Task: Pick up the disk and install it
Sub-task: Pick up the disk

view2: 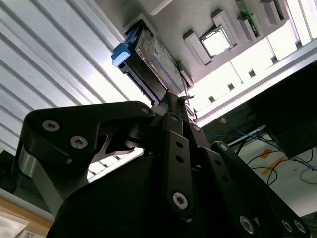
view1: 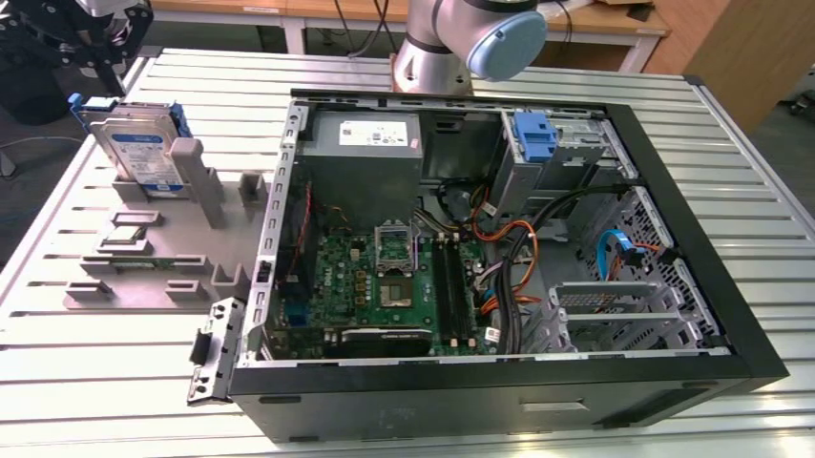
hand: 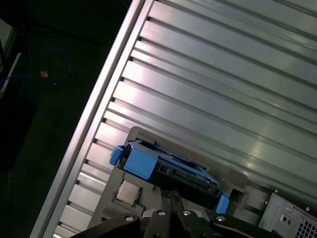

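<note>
The gripper (view1: 110,84) hangs over the far corner of the slatted table (view1: 102,382), on the exterior view's left. In both wrist views its tips (view2: 171,96) (hand: 171,194) appear drawn together with nothing between them. They sit just above the upper edge of the disk (view1: 137,153); whether they touch that edge we cannot tell.

The disk stands upright on its edge in a slot of the grey holder (view1: 191,239). Its white-and-blue label faces the exterior camera, and its blue bracket (hand: 143,161) frames the top. A small square chip (view1: 128,236) lies in a shallow pocket of the same holder, near the disk's foot.

Well apart, toward the exterior view's right, lies the open computer case (view1: 751,334), with its motherboard (view1: 395,277) and cables exposed. A metal bay with a blue latch piece (view1: 537,134) sits at its far corner.

We judge the task to be at its very beginning: the disk is not yet gripped or lifted. Both parts of the work remain open, the picking up and the fitting into the case.
</note>
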